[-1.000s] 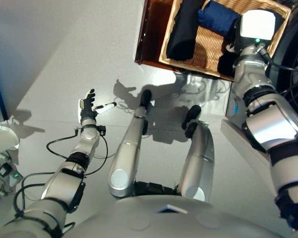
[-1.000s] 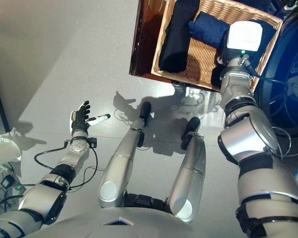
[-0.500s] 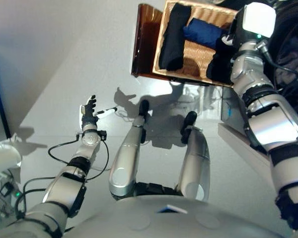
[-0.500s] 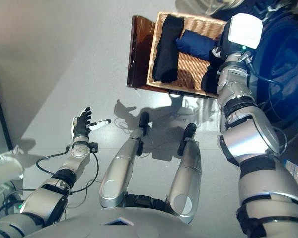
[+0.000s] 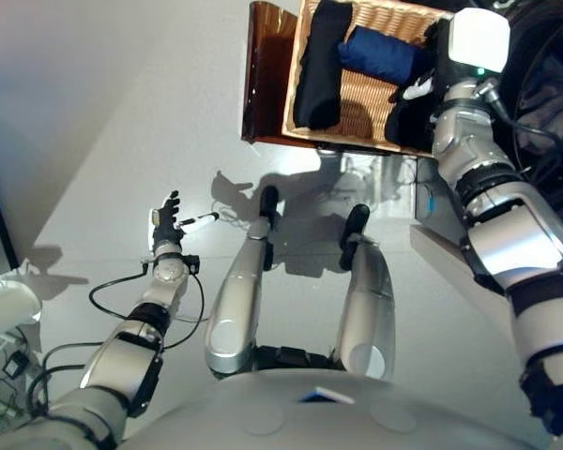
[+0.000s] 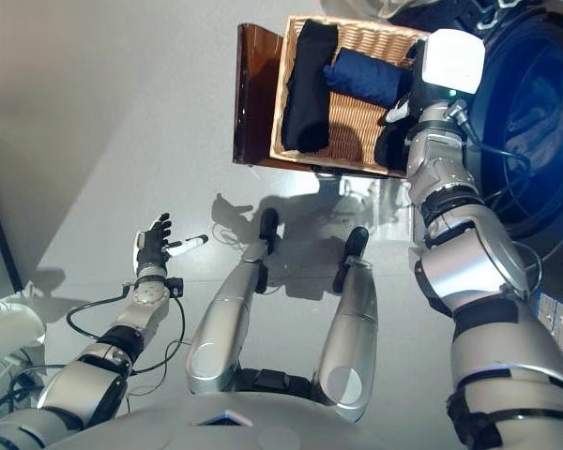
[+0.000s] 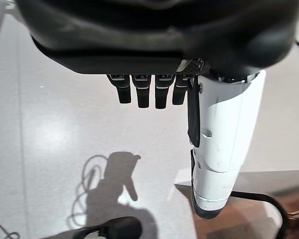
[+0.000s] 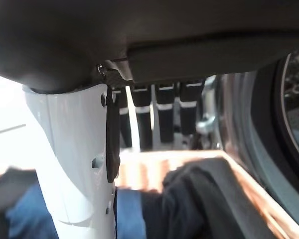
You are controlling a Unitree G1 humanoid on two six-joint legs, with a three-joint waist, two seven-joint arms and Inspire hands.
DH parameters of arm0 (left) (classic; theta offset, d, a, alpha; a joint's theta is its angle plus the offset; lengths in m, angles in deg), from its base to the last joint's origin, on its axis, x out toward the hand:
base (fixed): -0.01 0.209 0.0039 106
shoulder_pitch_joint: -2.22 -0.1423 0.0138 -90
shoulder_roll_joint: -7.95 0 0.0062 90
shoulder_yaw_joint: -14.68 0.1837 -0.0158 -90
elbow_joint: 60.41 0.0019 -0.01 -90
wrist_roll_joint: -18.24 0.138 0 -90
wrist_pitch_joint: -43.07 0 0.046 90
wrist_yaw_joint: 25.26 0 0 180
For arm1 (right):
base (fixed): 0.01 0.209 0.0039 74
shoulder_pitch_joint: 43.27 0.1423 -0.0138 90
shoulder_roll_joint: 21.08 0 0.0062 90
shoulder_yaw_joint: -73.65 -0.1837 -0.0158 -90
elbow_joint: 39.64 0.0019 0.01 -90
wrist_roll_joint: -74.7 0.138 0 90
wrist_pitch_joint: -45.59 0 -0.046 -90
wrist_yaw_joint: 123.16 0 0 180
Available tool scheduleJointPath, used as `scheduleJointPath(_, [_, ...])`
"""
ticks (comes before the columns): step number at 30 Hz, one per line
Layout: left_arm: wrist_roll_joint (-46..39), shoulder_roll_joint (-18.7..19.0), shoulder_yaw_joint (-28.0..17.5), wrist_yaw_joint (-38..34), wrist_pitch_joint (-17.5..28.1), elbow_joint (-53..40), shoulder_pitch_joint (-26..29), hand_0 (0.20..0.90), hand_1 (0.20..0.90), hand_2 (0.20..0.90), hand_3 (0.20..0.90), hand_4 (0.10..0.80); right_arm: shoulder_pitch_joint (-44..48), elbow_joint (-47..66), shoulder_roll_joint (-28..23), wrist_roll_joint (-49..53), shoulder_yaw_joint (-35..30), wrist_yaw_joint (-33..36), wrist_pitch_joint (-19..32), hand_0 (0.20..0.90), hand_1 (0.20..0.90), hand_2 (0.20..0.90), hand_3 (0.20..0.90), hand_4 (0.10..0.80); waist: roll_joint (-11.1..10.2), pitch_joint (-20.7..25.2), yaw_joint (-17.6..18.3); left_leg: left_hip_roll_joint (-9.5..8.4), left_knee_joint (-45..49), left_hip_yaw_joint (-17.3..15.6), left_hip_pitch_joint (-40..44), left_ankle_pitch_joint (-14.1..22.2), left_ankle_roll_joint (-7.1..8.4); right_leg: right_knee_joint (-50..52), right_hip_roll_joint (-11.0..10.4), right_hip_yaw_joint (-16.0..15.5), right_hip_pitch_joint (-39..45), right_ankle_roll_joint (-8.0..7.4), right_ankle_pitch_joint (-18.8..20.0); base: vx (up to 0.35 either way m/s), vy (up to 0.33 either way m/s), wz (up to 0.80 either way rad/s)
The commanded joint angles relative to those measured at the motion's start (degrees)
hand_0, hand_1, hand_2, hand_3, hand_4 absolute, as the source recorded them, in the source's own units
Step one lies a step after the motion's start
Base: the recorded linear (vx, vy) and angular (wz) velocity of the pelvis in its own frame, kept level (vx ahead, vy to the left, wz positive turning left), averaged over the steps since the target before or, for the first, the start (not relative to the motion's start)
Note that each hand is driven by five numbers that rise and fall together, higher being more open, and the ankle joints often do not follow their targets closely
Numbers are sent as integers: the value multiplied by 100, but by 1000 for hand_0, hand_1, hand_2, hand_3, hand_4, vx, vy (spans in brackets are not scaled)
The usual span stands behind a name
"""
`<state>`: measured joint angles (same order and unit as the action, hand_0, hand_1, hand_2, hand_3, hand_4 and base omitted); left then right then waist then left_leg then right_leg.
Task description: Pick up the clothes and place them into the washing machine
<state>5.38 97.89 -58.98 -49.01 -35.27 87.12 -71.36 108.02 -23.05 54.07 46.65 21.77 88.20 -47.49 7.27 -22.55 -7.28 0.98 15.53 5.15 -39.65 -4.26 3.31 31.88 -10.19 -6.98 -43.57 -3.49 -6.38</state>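
Over pale glossy floor (image 5: 94,112), both hands open: left hand (image 5: 167,217), right hand (image 6: 408,94) above wicker basket (image 6: 352,117).

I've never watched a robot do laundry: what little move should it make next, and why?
Probably lower the right hand onto the dark garment just beneath it and curl its fingers round the cloth. They are straight and hold nothing, above the wicker basket. The left hand is open, far off over the floor.
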Motion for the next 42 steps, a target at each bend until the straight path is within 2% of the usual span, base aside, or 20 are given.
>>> scheduleJointPath(1, [-13, 284, -127, -299, 170, 203, 73, 900, 900, 900, 900, 800, 513, 46, -322, -219, 98, 470, -117, 900, 900, 900, 900, 800, -173, -35, -56, -241, 716, -182, -247, 568, 206, -461, 267, 202, 201, -197, 212, 88, -26, 16])
scheduleJointPath(9, [-97, 344, -46, -389, 218, 65, 258, 900, 900, 900, 900, 800, 777, -235, -341, -149, 181, 468, -165, 900, 900, 900, 900, 800, -246, -141, -138, -273, 1049, -134, -709, 656, 202, -79, 206, 139, -189, -185, 66, 11, -5, 9])
scheduleJointPath(14, [-141, 371, -57, -447, 228, -8, 352, 900, 900, 900, 900, 800, 901, -347, -346, -91, 208, 445, -162, 900, 900, 900, 900, 800, -280, -182, -176, -278, 1540, -105, -1085, 850, 171, 419, 155, 130, -523, -164, -103, -4, 8, 10])
scheduleJointPath(21, [-232, 424, -50, -486, 256, -231, 389, 900, 900, 900, 900, 800, 973, -532, -254, -87, 230, 383, -195, 900, 900, 900, 900, 800, -282, -150, -240, -298, 2088, -45, -1561, 1065, 131, 1013, 94, 127, -966, -135, -332, -4, -1, 8])
scheduleJointPath(28, [-238, 457, -57, -505, 276, -381, 329, 900, 900, 900, 900, 800, 1075, -792, -382, -100, 268, 283, -229, 900, 900, 900, 900, 800, -234, -39, -334, -355, 2592, 13, -2000, 1251, 99, 1534, 30, 97, -1414, -132, -526, 4, 0, 6])
scheduleJointPath(29, [-237, 467, -50, -502, 279, -407, 319, 900, 900, 900, 900, 800, 1077, -832, -406, -99, 271, 262, -239, 859, 859, 859, 859, 771, -224, -27, -345, -358, 2582, 14, -2022, 1247, 101, 1544, 26, 87, -1436, -133, -542, 15, -13, 7])
scheduleJointPath(30, [-241, 479, -51, -490, 279, -441, 307, 900, 900, 900, 900, 800, 1116, -858, -433, -109, 285, 261, -258, 403, 403, 403, 403, 445, -211, -15, -363, -365, 2574, 18, -2040, 1242, 98, 1564, 32, 91, -1469, -128, -542, 11, -6, 5])
scheduleJointPath(31, [-231, 492, -60, -495, 287, -465, 290, 900, 900, 900, 900, 800, 1114, -850, -468, -105, 285, 262, -252, 200, 200, 200, 200, 300, -201, -5, -375, -372, 2562, 15, -2060, 1231, 94, 1554, 24, 90, -1483, -122, -530, 12, 3, 4])
scheduleJointPath(42, [-68, 453, -78, -535, 312, -457, 146, 900, 900, 900, 900, 800, 1157, -708, -573, -146, 247, 473, -249, 200, 200, 200, 200, 300, -151, 140, -416, -436, 1992, 14, -1854, 1002, 82, 1206, 10, 142, -1379, -98, -445, 16, 4, 4])
